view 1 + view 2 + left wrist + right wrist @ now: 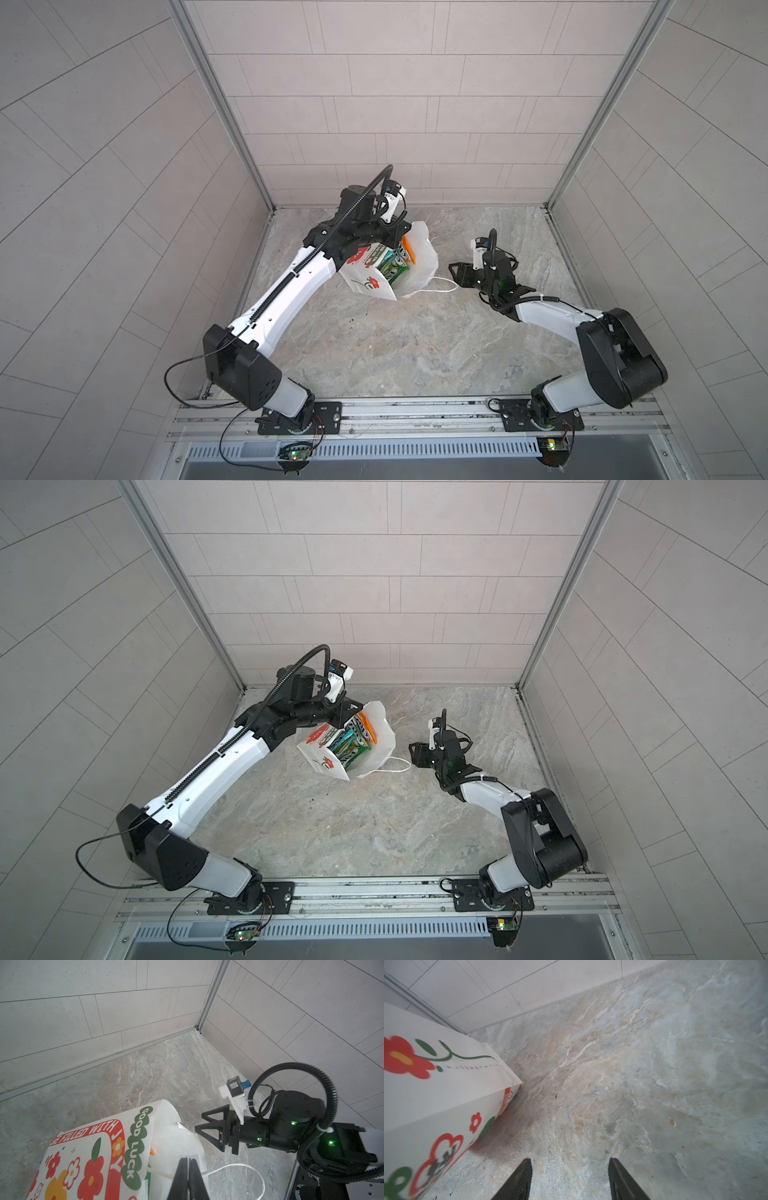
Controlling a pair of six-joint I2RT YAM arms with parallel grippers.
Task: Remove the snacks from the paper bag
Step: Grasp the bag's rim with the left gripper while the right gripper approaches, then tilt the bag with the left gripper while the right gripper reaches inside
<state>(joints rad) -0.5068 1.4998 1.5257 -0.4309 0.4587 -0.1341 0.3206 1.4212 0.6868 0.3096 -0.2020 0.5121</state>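
Note:
The paper bag (374, 286) (326, 764) stands at the back middle of the table with its mouth open, white with red flowers. Several snacks (392, 264) (353, 742) stand packed inside, green, teal and one orange. My left gripper (397, 235) (347, 712) (188, 1160) is shut on the bag's rim (195, 1157), where a cord handle (249, 1169) is fixed. My right gripper (455, 274) (415, 754) (570, 1163) stands open and holds nothing, low over the table just right of the bag (436, 1093), near the loose cord handle (436, 286).
Tiled walls close in the marble table (415, 353) at the back and both sides, with metal posts (552, 203) in the back corners. A metal rail (415, 411) carrying both arm bases runs along the front edge.

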